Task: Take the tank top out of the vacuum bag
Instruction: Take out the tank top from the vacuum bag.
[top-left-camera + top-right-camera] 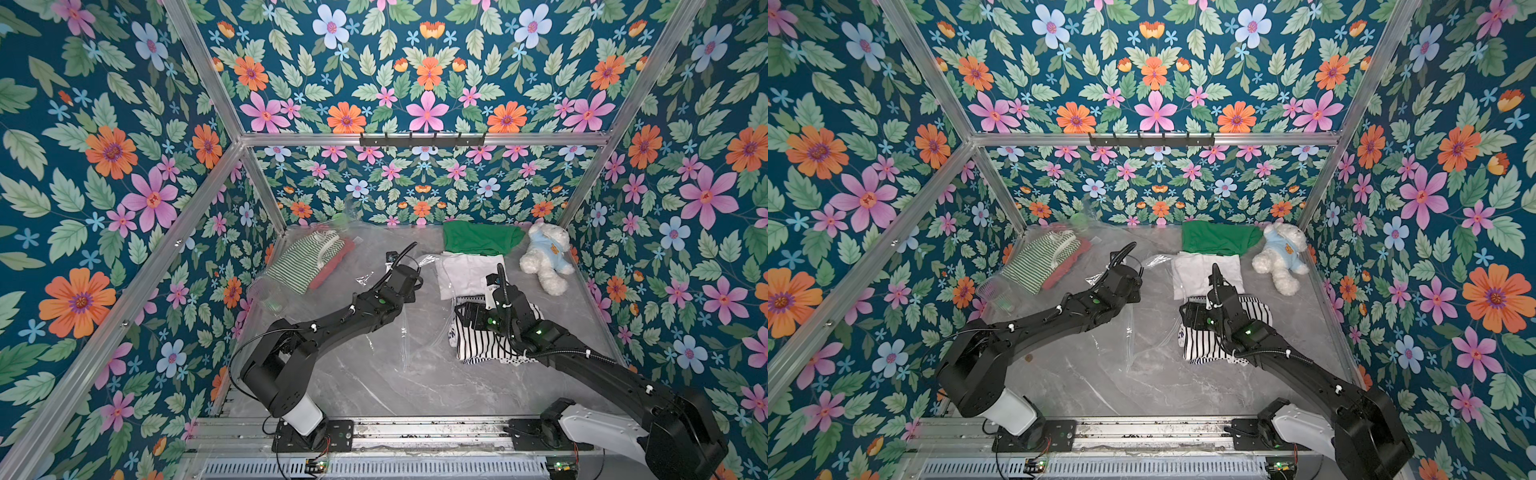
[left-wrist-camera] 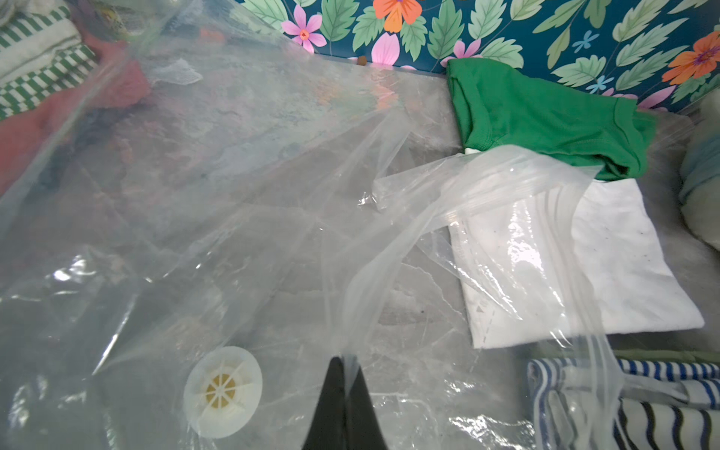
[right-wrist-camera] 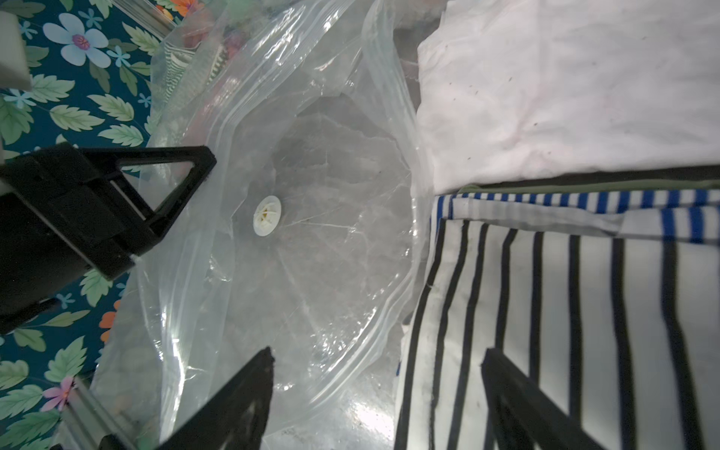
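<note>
Clear film in the pinch: left gripper (image 2: 345,364) has its fingers pressed together on a fold of the vacuum bag (image 2: 233,195), and creases fan out from that point. The round white valve (image 2: 223,390), ribbed with a yellowish centre, sits in the film just beside the pinch.

Right gripper (image 3: 377,352): jaws spread wide with nothing between them, hovering over the bag's ribbed zip rim where it meets the black-striped garment (image 3: 565,331). That garment is white knit, lies flat near the right edge of the worktop (image 1: 374,386), and is almost wholly outside the bag. Only a strip of the rim lies along its left edge. Its cut cannot be made out.

The bag is glossy and crinkled, and runs from the worktop's middle to the far-left corner. There it holds a green-striped garment (image 1: 307,257) and a red one (image 1: 332,266).

- Blue-striped cloth (image 3: 584,198): tucked along the black-striped garment's far side.
- White folded cloth (image 1: 469,274): further back.
- Green garment (image 1: 478,237): at the far edge.
- White plush bear (image 1: 544,257) in a pale blue top: far-right corner.

The worktop is grey marble-look and smooth. Floral wallpaper (image 1: 104,166) in teal, orange and pink covers the walls, which are framed in aluminium bars (image 1: 291,139). A black hook rail (image 1: 422,140) is mounted on the rear bar.
</note>
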You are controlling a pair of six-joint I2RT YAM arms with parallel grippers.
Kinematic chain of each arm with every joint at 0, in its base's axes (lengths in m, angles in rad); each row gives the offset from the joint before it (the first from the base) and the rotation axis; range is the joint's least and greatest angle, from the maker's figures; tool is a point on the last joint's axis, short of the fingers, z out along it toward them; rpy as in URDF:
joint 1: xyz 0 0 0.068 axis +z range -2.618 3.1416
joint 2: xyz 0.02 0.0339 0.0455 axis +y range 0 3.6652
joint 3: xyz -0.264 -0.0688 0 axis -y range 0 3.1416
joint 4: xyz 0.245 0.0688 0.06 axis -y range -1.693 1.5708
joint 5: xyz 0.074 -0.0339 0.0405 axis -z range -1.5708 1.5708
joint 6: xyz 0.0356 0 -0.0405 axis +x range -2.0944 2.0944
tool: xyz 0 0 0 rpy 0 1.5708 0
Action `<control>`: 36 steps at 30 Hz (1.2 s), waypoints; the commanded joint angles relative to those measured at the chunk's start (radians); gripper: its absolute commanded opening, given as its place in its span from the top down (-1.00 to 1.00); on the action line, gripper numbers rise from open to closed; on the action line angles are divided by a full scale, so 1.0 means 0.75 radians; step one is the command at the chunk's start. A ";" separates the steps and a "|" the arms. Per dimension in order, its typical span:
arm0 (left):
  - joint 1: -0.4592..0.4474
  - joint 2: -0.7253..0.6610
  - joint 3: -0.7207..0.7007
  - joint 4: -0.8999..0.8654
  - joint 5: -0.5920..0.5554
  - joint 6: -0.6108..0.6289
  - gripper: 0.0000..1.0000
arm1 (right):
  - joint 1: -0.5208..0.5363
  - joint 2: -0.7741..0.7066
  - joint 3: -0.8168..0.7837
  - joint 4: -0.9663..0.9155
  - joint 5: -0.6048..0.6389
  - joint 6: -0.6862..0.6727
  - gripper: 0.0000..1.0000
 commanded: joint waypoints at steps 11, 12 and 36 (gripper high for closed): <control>-0.006 0.028 0.166 0.037 -0.046 0.061 1.00 | 0.048 0.579 0.289 0.560 -0.359 0.180 -0.58; -0.006 0.026 0.169 0.034 -0.041 0.070 1.00 | 0.048 0.630 0.310 0.591 -0.367 0.210 -0.58; -0.007 -0.121 0.131 0.076 0.130 0.112 1.00 | 0.199 1.571 1.010 0.974 -0.560 0.752 -0.51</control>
